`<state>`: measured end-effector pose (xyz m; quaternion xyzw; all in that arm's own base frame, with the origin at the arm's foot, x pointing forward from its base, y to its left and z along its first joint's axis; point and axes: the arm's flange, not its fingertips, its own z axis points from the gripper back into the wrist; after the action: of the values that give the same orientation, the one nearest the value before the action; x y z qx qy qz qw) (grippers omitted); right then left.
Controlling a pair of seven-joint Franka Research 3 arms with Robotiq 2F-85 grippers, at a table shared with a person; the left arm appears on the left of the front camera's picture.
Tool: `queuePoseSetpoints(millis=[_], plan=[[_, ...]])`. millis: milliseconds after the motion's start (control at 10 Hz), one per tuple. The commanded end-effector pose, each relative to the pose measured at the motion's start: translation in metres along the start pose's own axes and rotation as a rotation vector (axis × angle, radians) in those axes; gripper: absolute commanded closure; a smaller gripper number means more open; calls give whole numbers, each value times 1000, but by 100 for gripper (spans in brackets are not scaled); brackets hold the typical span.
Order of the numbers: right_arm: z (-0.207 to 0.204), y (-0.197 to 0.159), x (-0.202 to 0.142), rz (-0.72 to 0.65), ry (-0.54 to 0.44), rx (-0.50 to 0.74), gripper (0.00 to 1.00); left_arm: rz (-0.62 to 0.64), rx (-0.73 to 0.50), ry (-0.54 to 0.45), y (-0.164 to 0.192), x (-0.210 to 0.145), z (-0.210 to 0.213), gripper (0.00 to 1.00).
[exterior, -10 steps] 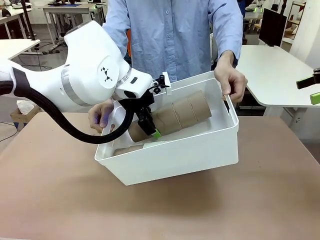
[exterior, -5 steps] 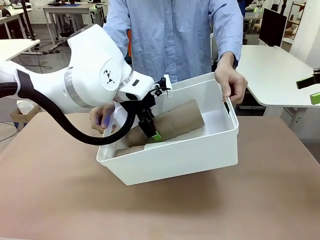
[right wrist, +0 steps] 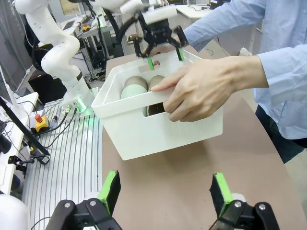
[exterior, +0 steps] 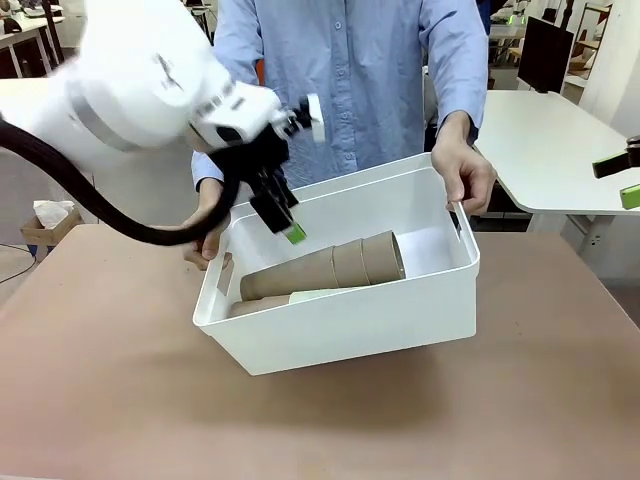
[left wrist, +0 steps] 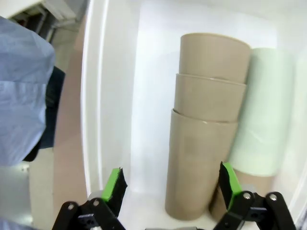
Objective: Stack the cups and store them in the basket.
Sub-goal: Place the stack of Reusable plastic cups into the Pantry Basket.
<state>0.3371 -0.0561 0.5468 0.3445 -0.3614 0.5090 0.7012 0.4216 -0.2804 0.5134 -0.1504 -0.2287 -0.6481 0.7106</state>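
Three brown cups (exterior: 330,268) nested | one mint cup (exterior: 325,296) | one basket (exterior: 400,320) | left hand (exterior: 284,215) wide, empty

No readable text, label, brand, number or sign is found in any of the views. A small dark mark is seen on the white arm (exterior: 150,90) at the upper left of the front view, but it is blurred and cannot be read.
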Motion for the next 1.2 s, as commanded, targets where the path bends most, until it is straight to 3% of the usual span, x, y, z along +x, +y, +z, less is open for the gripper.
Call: queuePoseSetpoints(millis=[0,300,600,1100], plan=[[0,1,3,-13,-18,-1,0,-31,-60,-43,-4,-9,53,0],[0,1,3,-13,-18,-1,0,-5,-38,-144,-6,-37,158,0],[0,1,3,-13,-18,-1,0,63,21,-206,-7,-111,249,0],[0,1,3,-13,-18,-1,0,111,27,-327,-10,-241,294,0]])
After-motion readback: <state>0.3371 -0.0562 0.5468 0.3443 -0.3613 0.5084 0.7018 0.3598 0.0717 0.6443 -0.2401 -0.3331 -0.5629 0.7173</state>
